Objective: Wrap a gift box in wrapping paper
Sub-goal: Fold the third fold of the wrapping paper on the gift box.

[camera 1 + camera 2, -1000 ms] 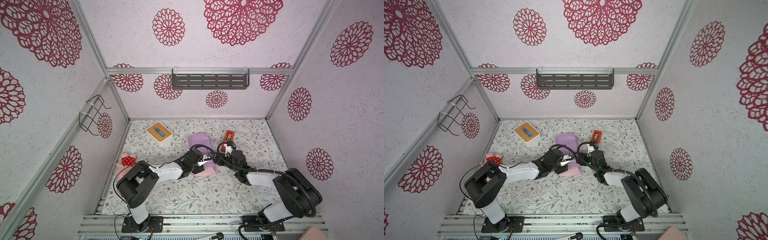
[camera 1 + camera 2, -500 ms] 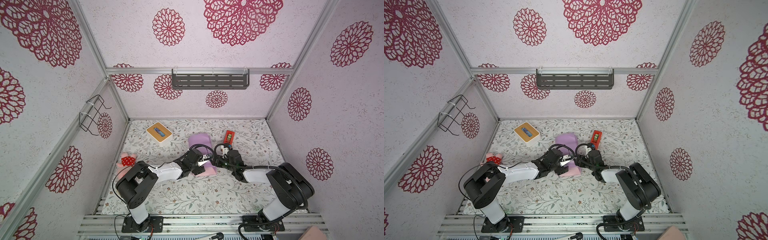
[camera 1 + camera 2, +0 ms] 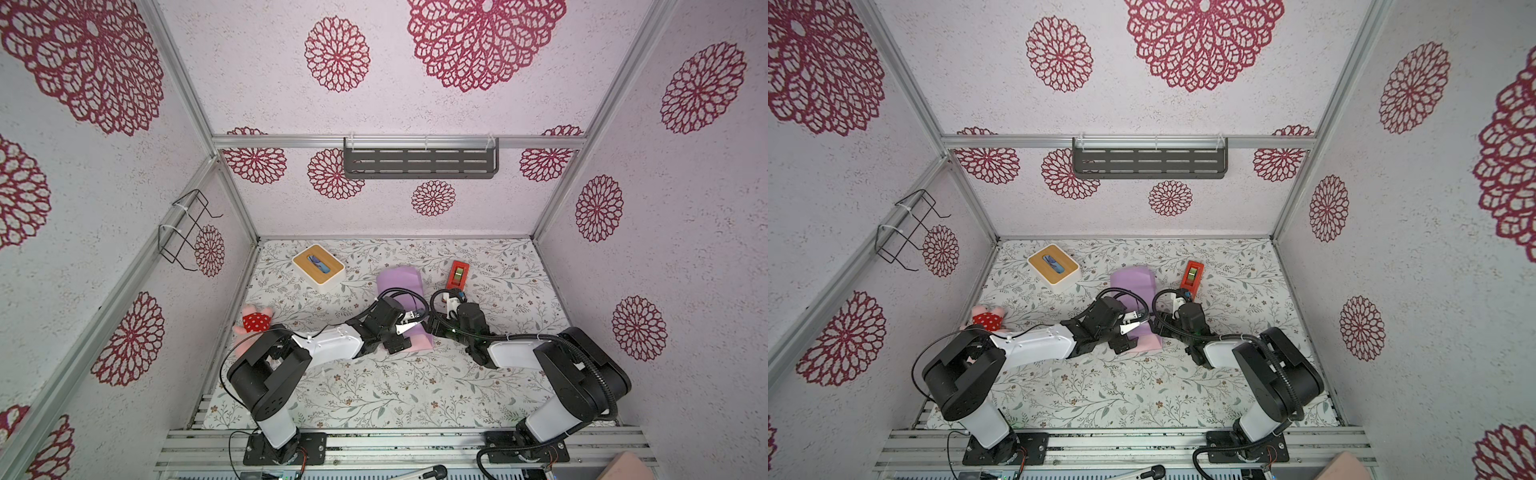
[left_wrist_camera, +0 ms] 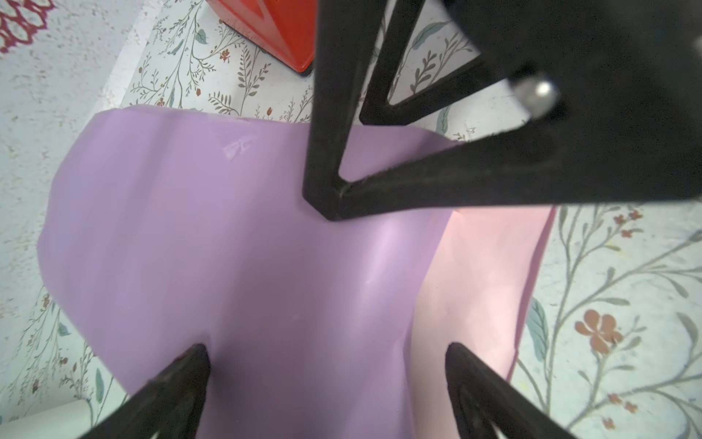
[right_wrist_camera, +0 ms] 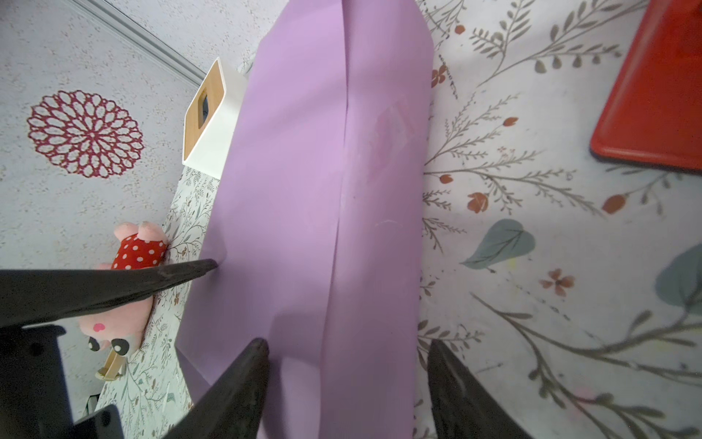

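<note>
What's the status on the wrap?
Left gripper open above wrapping paper. Right gripper open, fingertip on lilac face. Gift box covered, unseen. Red tape dispenser beside, apart.

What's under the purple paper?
Only the wrapping paper shows, lilac outside, pink at one end, humped over something long. Whatever it covers is fully hidden.

The wrapping paper lies lilac face up on the worktop, and a pink part shows at its near end. The left pincer and the right pincer meet over that end. A red tape dispenser stands near.
</note>
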Tool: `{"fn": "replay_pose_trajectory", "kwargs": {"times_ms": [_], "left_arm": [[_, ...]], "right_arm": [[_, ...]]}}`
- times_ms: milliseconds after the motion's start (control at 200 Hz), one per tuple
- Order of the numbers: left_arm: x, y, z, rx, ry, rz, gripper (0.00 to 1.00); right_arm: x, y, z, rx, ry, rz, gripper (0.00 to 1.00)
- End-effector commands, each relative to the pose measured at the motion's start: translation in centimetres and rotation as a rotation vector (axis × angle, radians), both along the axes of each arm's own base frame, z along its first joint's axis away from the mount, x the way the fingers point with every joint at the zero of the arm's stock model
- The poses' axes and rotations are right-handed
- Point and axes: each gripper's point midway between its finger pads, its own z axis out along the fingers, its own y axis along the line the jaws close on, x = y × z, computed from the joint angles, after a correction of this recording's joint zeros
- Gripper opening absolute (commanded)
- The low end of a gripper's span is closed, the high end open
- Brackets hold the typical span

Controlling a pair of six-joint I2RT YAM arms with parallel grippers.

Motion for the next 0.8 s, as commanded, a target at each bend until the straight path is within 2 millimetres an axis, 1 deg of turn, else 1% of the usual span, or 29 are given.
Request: {"fn": "replay_pose_trajectory", "kwargs": {"times_ms": [0,115,270,400,540,795], "left_arm": [[0.2,-1.1,2.8,-0.063,-0.031,-0.042,0.99],[0.9,-1.3,3.8,-0.089,-0.058,-0.034,0.99],[1.9,-1.2,4.0,-0.102,-0.041,-0.029,0.96],[2.3,-0.8,2.9,-0.072,-0.006,-0.027,0.93],[2.4,-0.4,1.6,-0.031,0.016,-0.021,0.92],[2.3,-0.3,1.1,-0.037,0.018,-0.016,0.94]], "right_arm": [[-1.2,-0.8,-2.1,-0.053,0.061,0.004,0.67],[-1.2,-0.9,-2.2,-0.054,0.062,0.004,0.67],[-1.4,-0.9,-2.3,-0.054,0.064,0.004,0.66],[-1.3,-0.9,-2.2,-0.051,0.062,0.003,0.66],[-1.2,-0.8,-2.2,-0.049,0.062,0.004,0.66],[-1.2,-0.8,-2.2,-0.051,0.062,0.005,0.65]]}}
